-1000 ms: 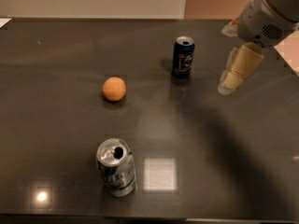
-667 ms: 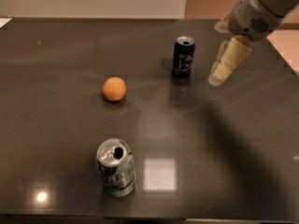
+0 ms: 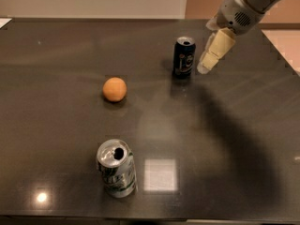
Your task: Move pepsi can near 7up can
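The pepsi can (image 3: 184, 56), dark navy with a silver top, stands upright at the back of the dark table, right of centre. The 7up can (image 3: 116, 168), silver and green with an open top, stands near the table's front edge, left of centre. My gripper (image 3: 206, 67) hangs from the arm at the upper right, just to the right of the pepsi can and a short gap away from it, holding nothing.
An orange (image 3: 115, 89) lies between the two cans, left of centre. The dark table (image 3: 234, 139) reflects ceiling lights near its front edge. The table's right edge runs diagonally at the far right.
My gripper has moved left and slightly toward the back, closing in on the pepsi can's right side. The cans and the orange have not moved.
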### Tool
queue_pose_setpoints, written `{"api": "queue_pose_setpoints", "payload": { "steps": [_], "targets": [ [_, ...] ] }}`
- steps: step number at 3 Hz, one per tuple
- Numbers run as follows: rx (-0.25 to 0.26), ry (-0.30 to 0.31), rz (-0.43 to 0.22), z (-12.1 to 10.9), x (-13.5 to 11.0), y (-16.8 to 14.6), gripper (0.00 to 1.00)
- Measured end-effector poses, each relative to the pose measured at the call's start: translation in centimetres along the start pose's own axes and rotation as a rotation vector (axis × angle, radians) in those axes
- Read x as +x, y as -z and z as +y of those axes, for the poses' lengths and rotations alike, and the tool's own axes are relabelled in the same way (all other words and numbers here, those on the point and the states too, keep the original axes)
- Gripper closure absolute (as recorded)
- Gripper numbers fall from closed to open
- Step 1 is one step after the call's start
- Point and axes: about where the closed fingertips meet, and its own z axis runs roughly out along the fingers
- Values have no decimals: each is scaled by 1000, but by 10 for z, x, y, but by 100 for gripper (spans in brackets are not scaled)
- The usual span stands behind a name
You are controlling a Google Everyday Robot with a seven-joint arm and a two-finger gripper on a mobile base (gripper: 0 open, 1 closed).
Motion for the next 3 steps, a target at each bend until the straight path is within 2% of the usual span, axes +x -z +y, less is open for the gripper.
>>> {"api": "queue_pose_setpoints", "payload": {
  "steps": [1, 3],
  "targets": [
    [-24, -30, 2, -15, -2, -21, 0],
    [-38, -78, -6, -40, -8, -50, 0]
  ]
}}
